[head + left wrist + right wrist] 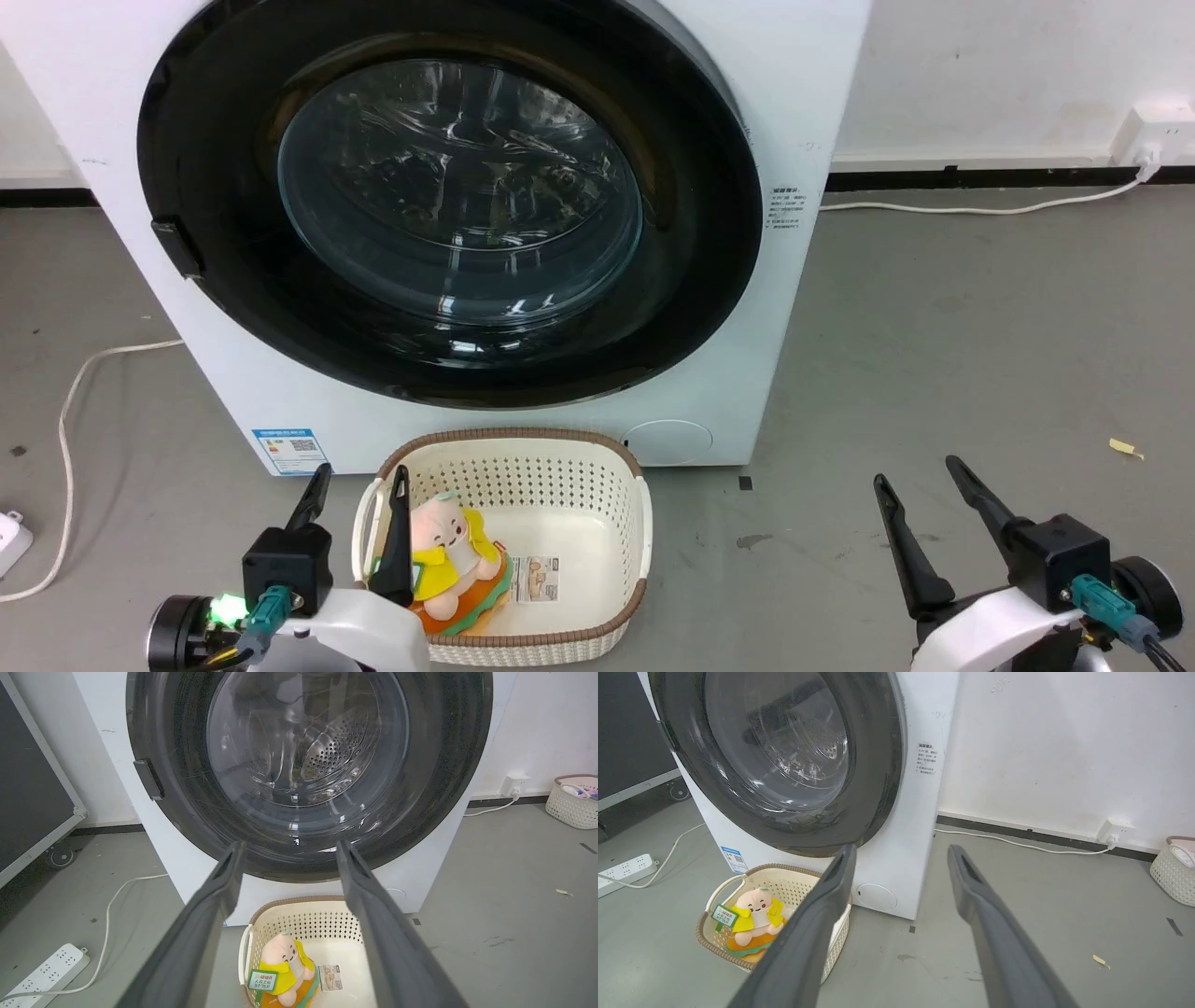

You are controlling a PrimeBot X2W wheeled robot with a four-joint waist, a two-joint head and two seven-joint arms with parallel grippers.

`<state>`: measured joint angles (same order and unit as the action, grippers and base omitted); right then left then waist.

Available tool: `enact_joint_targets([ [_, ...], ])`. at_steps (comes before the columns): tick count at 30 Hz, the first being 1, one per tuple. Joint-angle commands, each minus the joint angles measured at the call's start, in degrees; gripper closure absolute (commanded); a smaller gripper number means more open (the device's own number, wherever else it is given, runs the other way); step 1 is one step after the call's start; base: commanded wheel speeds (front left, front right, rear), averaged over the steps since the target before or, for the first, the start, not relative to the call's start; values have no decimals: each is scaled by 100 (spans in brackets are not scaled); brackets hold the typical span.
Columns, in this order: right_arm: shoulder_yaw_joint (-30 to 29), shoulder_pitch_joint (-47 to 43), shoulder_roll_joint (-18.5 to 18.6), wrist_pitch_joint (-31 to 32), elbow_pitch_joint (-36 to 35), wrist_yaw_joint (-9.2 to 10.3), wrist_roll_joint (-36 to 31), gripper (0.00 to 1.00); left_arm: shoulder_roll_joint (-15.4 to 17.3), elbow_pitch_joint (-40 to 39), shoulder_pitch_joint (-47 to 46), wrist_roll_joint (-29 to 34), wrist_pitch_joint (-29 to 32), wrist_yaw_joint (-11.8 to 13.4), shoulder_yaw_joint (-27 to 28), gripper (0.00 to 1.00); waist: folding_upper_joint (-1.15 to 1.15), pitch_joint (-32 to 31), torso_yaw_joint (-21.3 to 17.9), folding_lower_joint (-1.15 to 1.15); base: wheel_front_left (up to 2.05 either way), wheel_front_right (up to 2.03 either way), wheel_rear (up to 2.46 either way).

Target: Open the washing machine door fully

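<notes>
The washing machine (812,93) is a big white box standing on the grey floor straight ahead. The washing machine door (457,187), a glossy black disc with a bulging glass centre, lies shut against its front. A small dark handle tab (177,247) sits on the door's left rim. My left gripper (362,471) is open low at the left, over a basket, well short of the door. My right gripper (915,469) is open above bare floor at the lower right. In the wrist views the left gripper (290,843) and the right gripper (902,848) show spread fingers holding nothing.
A cream perforated basket (509,434) with a plush toy (448,541) stands on the floor against the machine's foot. A power strip (46,970) and white cable (65,420) lie at the left. A black board on casters (28,788) stands far left. Another basket (572,800) sits by the right wall.
</notes>
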<state>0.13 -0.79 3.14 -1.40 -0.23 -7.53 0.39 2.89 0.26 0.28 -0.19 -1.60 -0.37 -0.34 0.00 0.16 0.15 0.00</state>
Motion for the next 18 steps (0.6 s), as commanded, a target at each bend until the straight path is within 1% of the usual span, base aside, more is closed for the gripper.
enact_joint_targets([
  [1, 5, 99, -3, -68, -19, 1, 44, 0, 19, -8, -44, -30, -51, -31, -7, 0, 0, 9, 5, 0, 0, 0, 0],
  [11, -5, 327, 81, -152, -44, 1, 200, 0, 35, -44, -112, -49, -170, -59, -40, 0, 0, 151, 70, 0, 0, 0, 0],
  [18, -78, 643, 155, -111, -61, 1, 437, 0, 44, -74, -209, -67, -254, -85, -70, 0, 0, 318, 149, 0, 0, 0, 0],
])
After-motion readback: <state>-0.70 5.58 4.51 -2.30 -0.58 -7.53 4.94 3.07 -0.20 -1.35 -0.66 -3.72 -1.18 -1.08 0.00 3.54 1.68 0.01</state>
